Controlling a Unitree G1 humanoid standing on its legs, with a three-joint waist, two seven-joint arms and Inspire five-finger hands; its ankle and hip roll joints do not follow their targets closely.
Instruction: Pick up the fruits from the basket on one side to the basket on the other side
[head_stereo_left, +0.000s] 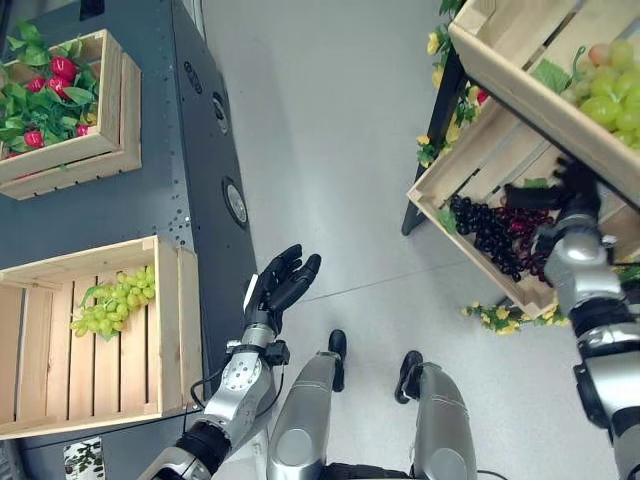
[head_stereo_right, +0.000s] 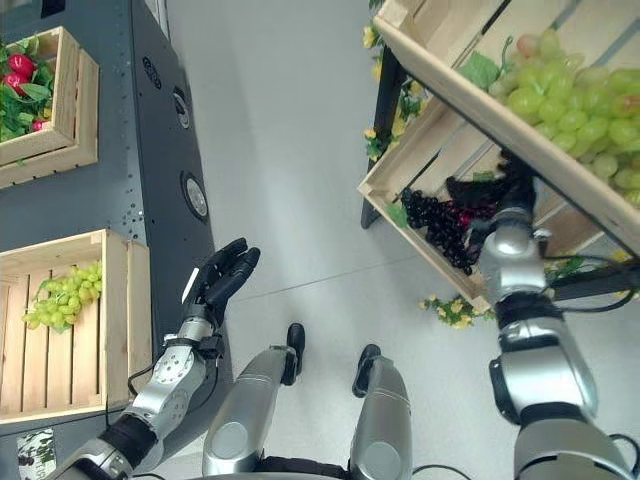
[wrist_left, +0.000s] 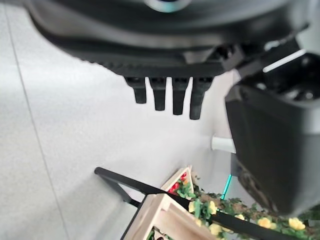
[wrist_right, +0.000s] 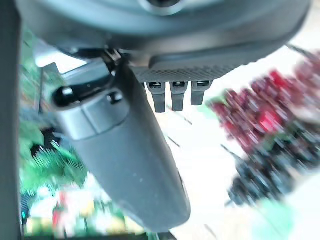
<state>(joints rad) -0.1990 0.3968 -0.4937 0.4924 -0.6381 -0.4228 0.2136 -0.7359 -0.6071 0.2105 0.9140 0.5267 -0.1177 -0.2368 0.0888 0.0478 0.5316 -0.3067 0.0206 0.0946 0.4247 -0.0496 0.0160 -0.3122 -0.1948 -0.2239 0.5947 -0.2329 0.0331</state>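
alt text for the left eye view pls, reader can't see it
The robot's right hand reaches into a tilted wooden crate of dark purple grapes on a shelf at right. Its left hand, fingers straight, hangs over the grey floor. At left, a flat wooden crate holds a green grape bunch.

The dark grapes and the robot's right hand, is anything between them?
No. In the left eye view the right hand reaches beside the dark purple grape bunch over bare wooden slats.
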